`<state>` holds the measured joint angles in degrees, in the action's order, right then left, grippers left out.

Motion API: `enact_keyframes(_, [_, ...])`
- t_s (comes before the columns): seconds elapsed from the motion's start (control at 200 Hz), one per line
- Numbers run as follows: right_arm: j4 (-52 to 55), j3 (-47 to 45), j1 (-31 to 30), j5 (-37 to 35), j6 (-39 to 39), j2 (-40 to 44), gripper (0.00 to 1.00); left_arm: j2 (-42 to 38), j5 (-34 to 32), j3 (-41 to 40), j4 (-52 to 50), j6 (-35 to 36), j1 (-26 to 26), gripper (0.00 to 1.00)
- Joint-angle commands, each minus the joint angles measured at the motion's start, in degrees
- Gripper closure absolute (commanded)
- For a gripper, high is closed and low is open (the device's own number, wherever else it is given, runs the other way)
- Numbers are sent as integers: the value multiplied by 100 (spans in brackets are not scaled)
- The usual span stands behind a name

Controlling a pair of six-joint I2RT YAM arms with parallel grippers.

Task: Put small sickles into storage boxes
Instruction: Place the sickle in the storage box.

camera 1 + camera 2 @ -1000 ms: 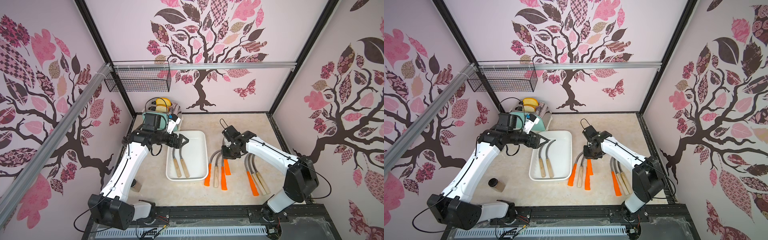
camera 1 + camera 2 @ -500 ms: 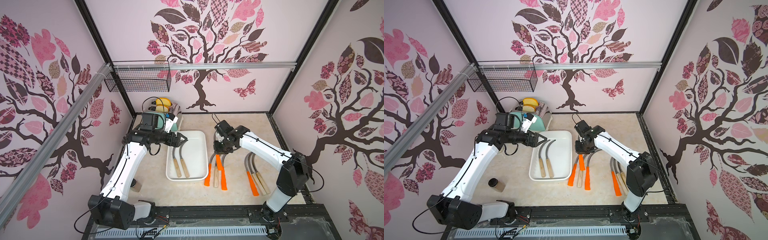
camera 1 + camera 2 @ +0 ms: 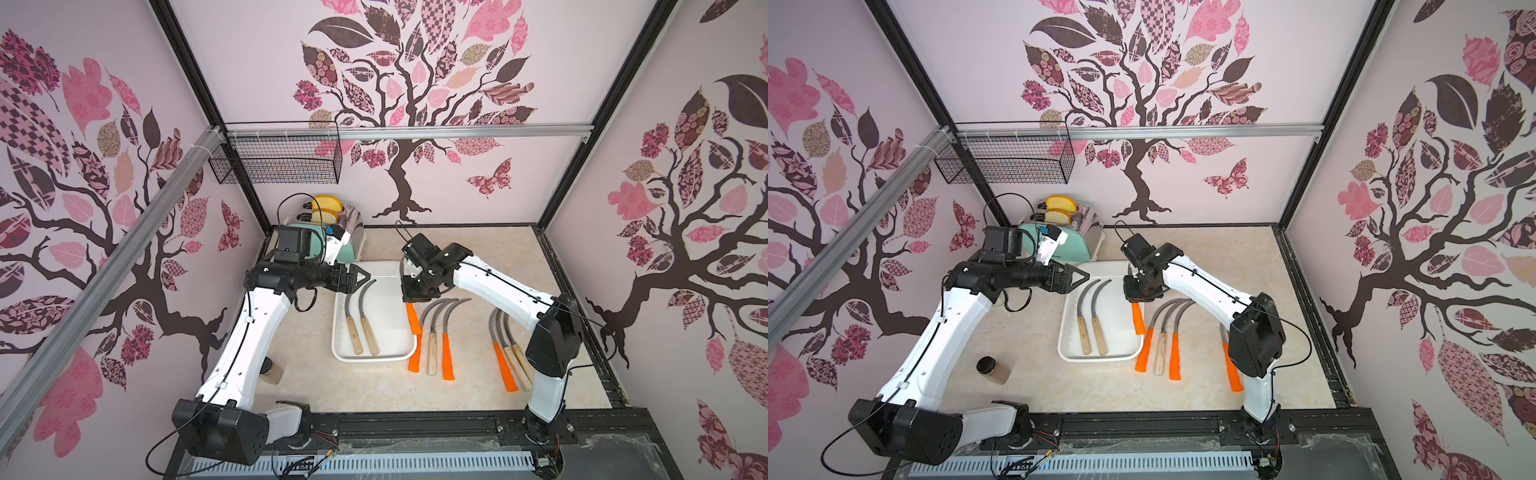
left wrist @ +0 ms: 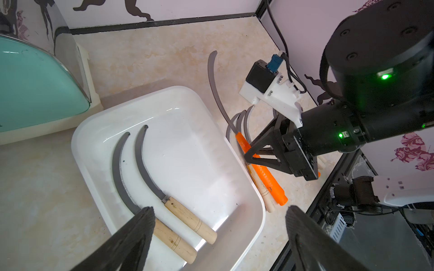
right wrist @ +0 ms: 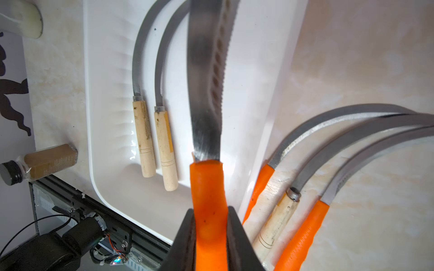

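Two sickles (image 3: 353,336) lie side by side in the tray's (image 3: 392,291) left half; a third sickle (image 3: 413,320), clamped in the right gripper (image 3: 415,298), hangs over its right rim; a trio (image 3: 432,345) lies on the table (image 3: 465,266) just beside, another trio (image 3: 508,353) farther right; toaster (image 3: 352,232) behind.

- tray (image 3: 395,316) was plain white
- sickles in tray (image 3: 368,338) had grey blades and pale wooden handles
- held sickle (image 5: 207,199) had an orange handle and a grey blade
- tabletop (image 3: 478,249) was beige, marbled
- walls (image 3: 540,174) were pale pink, printed with brown trees and patterned leaves
- basket (image 3: 276,162) was black mesh
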<state>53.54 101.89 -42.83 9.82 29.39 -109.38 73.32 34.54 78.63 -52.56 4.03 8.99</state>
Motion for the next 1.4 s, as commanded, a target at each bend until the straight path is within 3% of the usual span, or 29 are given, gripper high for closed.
enact_keyframes(0.0, [166,482,-102,114,-27,-264,100,-116,40,104,-254,131,-31,9])
enact_keyframes(0.42, [201,1364,-263,408,-101,-1269,100,-282,20,115,-405,143,-170,9])
enact_keyframes(1.395, [-161,1440,-541,661,-38,-2431,100,-371,140,55,-218,66,-187,9])
